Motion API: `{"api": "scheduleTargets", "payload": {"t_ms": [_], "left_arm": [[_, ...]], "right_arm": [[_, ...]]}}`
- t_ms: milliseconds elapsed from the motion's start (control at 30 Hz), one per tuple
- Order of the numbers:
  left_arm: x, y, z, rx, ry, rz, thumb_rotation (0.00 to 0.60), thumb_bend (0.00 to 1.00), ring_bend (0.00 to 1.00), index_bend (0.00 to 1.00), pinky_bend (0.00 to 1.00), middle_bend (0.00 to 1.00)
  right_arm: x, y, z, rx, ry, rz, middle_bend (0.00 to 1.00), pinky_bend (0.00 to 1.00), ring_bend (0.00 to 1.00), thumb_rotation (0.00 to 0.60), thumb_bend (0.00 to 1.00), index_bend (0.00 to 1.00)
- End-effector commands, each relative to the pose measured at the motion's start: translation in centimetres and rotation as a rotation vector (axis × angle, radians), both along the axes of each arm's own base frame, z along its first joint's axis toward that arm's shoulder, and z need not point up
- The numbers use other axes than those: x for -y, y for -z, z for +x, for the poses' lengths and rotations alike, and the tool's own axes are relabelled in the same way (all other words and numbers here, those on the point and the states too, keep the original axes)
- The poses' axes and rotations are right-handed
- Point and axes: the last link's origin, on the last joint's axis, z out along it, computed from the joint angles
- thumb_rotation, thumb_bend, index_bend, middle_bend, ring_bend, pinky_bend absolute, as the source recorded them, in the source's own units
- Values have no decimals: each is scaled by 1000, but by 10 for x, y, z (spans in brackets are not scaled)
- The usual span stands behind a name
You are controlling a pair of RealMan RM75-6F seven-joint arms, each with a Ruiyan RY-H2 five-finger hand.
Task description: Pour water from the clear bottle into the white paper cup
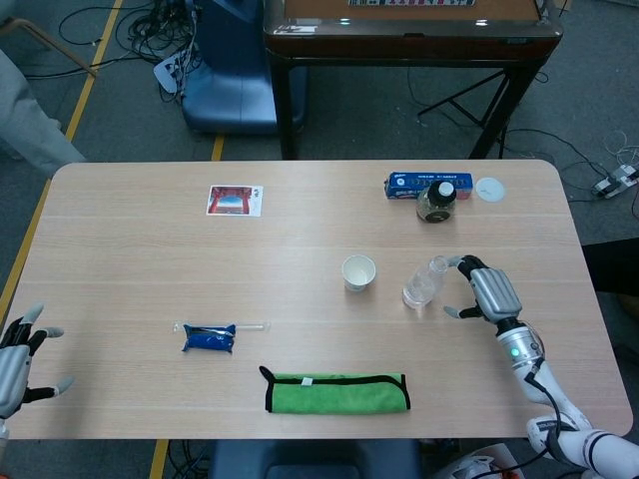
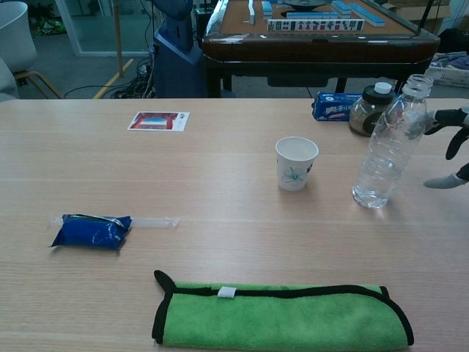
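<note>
The clear bottle stands upright and uncapped on the table, right of the white paper cup. My right hand hovers just right of the bottle with its fingers spread, a small gap between them and the bottle; it holds nothing. In the chest view only its fingertips show at the right edge. My left hand hovers open at the table's front left edge, far from both objects, and is seen only in the head view.
A green cloth lies along the front edge. A blue packet lies left of centre. A dark jar, a blue box, a white lid and a picture card sit at the back.
</note>
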Motion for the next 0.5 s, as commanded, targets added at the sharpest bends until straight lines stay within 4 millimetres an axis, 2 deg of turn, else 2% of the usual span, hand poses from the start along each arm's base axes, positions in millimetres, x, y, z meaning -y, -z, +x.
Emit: {"api": "scheduleTargets", "payload": {"t_ms": [33, 300, 500], "left_arm": [[0, 1, 0, -3, 3, -4, 600, 104, 60, 307, 441, 0], [0, 4, 2, -13, 11, -11, 600, 103, 60, 307, 441, 0], [0, 6, 3, -20, 14, -15, 600, 104, 60, 307, 441, 0]], "right_arm": [[-15, -25, -7, -122, 5, -31, 247, 423, 170, 600, 13, 274], [-45, -66, -18, -321, 22, -50, 254, 412, 170, 600, 14, 274], [-70, -86, -22, -402, 26, -96, 255, 412, 171, 600, 13, 274]]}}
